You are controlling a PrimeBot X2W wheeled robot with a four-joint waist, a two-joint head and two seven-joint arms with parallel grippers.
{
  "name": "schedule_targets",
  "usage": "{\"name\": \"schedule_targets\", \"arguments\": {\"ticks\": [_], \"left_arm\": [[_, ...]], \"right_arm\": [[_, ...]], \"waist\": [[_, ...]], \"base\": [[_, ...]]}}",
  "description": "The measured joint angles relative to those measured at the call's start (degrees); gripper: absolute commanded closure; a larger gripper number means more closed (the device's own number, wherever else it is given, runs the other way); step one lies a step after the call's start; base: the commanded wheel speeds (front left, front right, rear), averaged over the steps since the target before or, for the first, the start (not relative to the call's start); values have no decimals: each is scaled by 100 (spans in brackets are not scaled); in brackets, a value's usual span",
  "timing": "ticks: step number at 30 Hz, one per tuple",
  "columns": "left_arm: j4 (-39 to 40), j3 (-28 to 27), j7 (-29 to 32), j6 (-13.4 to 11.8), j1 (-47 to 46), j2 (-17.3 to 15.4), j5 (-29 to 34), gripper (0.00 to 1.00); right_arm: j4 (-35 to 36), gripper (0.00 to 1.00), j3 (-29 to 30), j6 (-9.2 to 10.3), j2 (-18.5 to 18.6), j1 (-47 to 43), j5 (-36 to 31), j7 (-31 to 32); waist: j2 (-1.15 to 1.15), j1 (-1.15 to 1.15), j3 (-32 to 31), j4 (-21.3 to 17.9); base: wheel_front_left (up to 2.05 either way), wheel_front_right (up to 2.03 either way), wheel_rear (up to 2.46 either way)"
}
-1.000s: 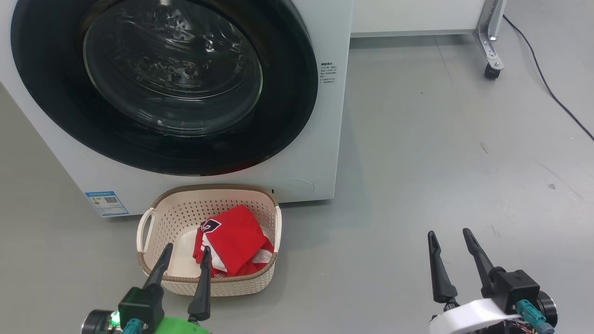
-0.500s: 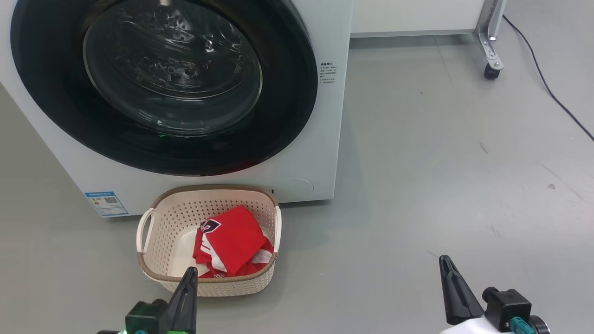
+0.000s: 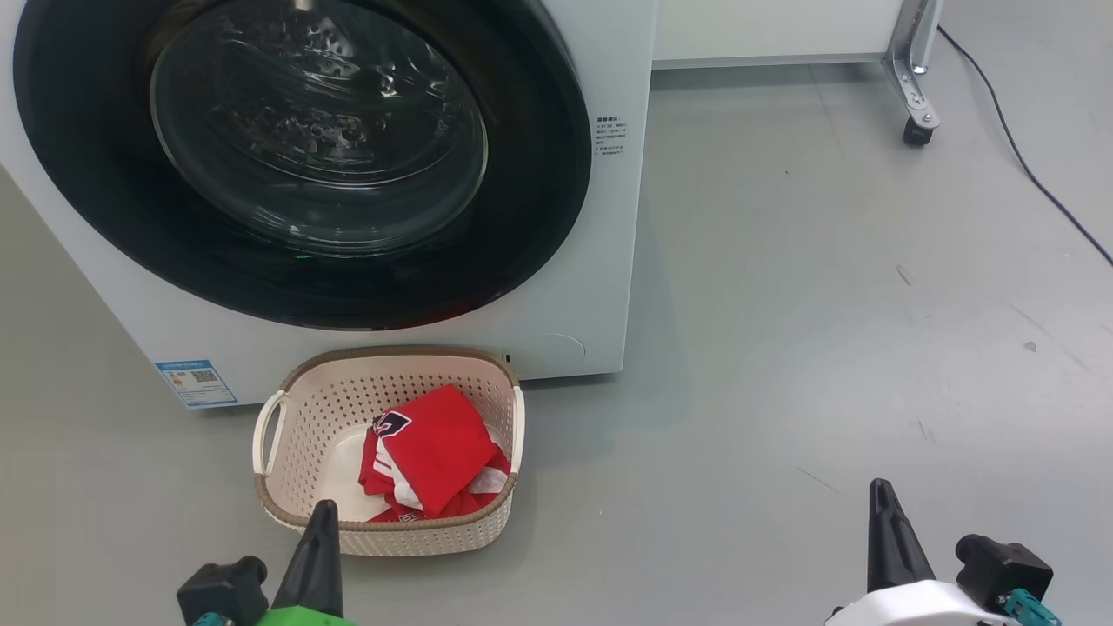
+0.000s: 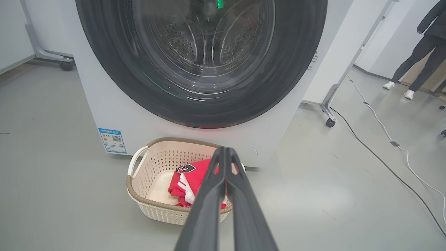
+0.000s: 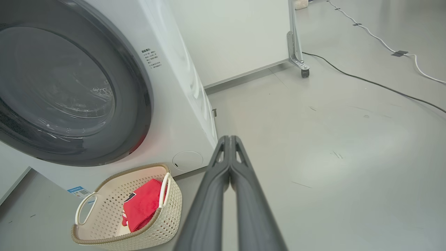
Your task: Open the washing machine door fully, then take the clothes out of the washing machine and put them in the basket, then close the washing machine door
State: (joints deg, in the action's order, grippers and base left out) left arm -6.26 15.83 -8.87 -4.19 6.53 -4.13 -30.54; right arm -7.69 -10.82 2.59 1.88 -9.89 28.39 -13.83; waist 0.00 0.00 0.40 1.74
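The white washing machine (image 3: 574, 287) stands with its black-rimmed glass door (image 3: 304, 148) closed flat against the front. On the floor just before it sits the cream basket (image 3: 287, 400), and the red clothes (image 3: 435, 452) with white stripes lie inside it. My left gripper (image 3: 320, 522) is shut and empty at the lower left, its tip over the basket's near rim. At the lower right, above bare floor, my right gripper (image 3: 883, 500) is shut and empty. Both wrist views show their fingers pressed together: left gripper (image 4: 224, 151), right gripper (image 5: 229, 139), with the basket (image 5: 167, 216) to its left.
A white panel on a wheeled metal leg (image 3: 913, 96) stands behind the machine at the right. A dark cable (image 3: 1026, 165) runs across the grey floor at the far right. A person's legs (image 4: 414, 59) stand far off to the right in the left wrist view.
Both grippers have closed from open and drawn back towards the bottom edge. The basket, clothes and door have stayed put; the camera has shifted slightly.
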Motion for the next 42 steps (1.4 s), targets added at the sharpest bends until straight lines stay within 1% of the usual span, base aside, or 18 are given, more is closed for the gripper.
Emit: {"name": "schedule_targets", "arguments": {"ticks": [9,10,21,23,31,33,36,39,42], "left_arm": [[-9,-166,124,58,-8,0,-686,100],[-13,-190,125,87,-9,-1,-754,100],[-78,-380,283,190,-66,-24,-1577,100],[-94,-444,332,210,-91,-30,-1830,100],[-174,-565,430,308,-191,-45,-2441,100],[-174,-565,430,308,-191,-45,-2441,100],[-232,-653,479,381,-231,-55,-2826,100],[-252,-673,520,404,-263,-57,-2952,100],[-269,-721,532,442,-313,-59,-3207,100]], "right_arm": [[9,100,148,-20,42,32,721,164],[9,100,163,-48,52,41,801,178],[-11,100,312,-126,136,168,1689,371],[-25,100,345,-152,159,233,1925,432],[-85,100,453,-222,193,354,2576,558],[-85,100,453,-222,193,354,2576,558],[-126,100,512,-269,225,411,2971,655],[-146,100,533,-310,237,434,3133,680],[-169,100,572,-341,252,505,3364,736]], "waist": [[0,0,2,-17],[0,0,2,-19],[0,0,2,-41],[0,0,2,-47],[0,0,0,-63],[0,0,0,-63],[0,0,-1,-73],[0,0,-2,-77],[0,0,-2,-83]], "base": [[0,0,0],[0,0,0],[0,0,0],[0,0,0],[0,0,0],[0,0,0],[0,0,0],[0,0,0],[0,0,0]]}}
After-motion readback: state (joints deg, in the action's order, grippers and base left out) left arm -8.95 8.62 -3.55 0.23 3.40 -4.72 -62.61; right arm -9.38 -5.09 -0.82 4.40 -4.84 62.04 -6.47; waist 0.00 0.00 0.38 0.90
